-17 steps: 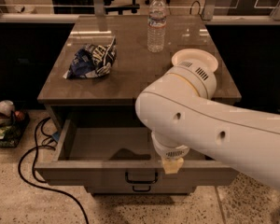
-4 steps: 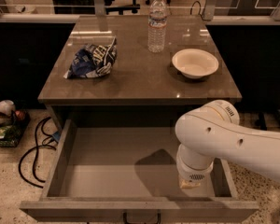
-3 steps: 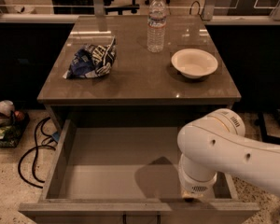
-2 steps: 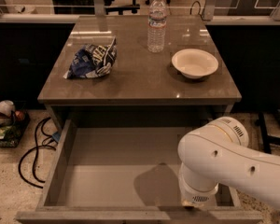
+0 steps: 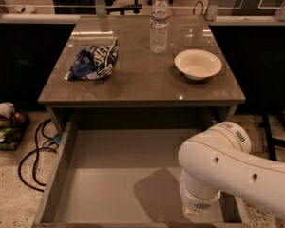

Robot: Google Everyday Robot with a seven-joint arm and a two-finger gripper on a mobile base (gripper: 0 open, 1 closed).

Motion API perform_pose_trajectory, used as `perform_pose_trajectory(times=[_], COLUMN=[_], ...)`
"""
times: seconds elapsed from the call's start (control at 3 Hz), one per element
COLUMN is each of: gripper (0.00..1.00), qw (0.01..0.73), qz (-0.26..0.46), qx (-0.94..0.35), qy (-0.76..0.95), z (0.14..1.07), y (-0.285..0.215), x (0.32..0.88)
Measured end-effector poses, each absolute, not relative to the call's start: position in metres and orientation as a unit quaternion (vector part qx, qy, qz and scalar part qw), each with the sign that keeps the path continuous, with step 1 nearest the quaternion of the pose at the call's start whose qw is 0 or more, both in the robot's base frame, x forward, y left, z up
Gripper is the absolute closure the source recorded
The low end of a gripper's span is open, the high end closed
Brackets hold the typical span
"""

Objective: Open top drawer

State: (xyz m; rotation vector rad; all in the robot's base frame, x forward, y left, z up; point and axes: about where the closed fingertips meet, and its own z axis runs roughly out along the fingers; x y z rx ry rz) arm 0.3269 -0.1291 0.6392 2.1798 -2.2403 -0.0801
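No legible text, gripper hidden under arm (image 5: 228, 170)

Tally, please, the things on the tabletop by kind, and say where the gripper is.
Water bottle: 1
Bowl: 1
Blue snack bag: 1
Total: 3
The gripper hangs at the front right of the open top drawer.

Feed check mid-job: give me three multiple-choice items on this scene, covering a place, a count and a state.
1. Where is the bowl? A the tabletop's right side; B inside the drawer; C on the floor.
2. How many things stand on the tabletop? A one; B three; C five.
3. The top drawer is: A shut; B pulled far out; C removed.
1 A, near the water bottle. 2 B: chip bag, water bottle, bowl. 3 B, its grey floor shows. The gripper is hidden under the arm's wrist at the drawer's front right.
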Motion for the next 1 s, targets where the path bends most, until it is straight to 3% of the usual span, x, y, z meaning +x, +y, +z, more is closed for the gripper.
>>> perform_pose_trajectory(times=[1.0], gripper=[0.13], qw=[0.007], qz=[-0.022], qx=[0.697], qy=[-0.716], z=[0.6414], y=[-0.1299], x=[0.3261])
